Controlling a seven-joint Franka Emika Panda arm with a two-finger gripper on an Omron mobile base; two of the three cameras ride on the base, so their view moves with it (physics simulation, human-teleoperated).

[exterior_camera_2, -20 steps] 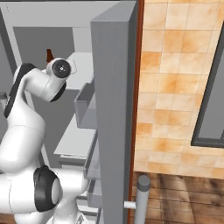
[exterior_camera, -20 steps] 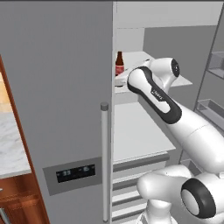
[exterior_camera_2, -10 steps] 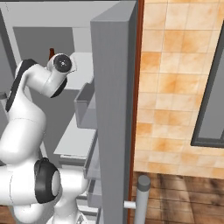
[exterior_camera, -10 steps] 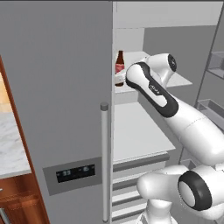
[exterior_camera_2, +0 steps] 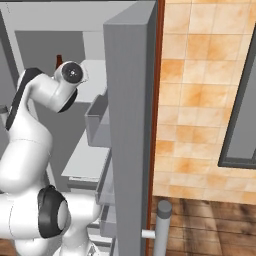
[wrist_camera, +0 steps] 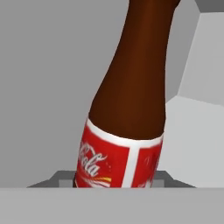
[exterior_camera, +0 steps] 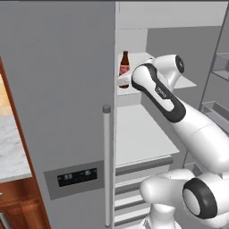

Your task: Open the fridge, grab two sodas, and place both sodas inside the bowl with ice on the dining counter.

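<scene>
The fridge [exterior_camera: 58,112] has its left door shut and its right door [exterior_camera_2: 130,125] swung open. A dark brown soda [exterior_camera: 125,63] with a red label stands on the upper shelf [exterior_camera: 179,82]. Its neck tip [exterior_camera_2: 59,60] peeks out behind the arm. In the hand view the soda [wrist_camera: 127,109] stands close up, slightly tilted. My gripper [wrist_camera: 113,179] is shut on the soda, with a fingertip [wrist_camera: 63,178] at each side of the label. The bowl with ice and the dining counter are out of view.
The shut door carries a long bar handle [exterior_camera: 106,165] and a dark dispenser panel [exterior_camera: 77,176]. A wide grey shelf [exterior_camera: 138,134] lies below the arm. Door bins [exterior_camera_2: 97,122] line the open door. A marble counter [exterior_camera: 9,147] on reddish wood sits at the left; a tiled wall [exterior_camera_2: 200,100] at the right.
My gripper has closed from wide open onto the soda. The arm has reached a little deeper into the fridge.
</scene>
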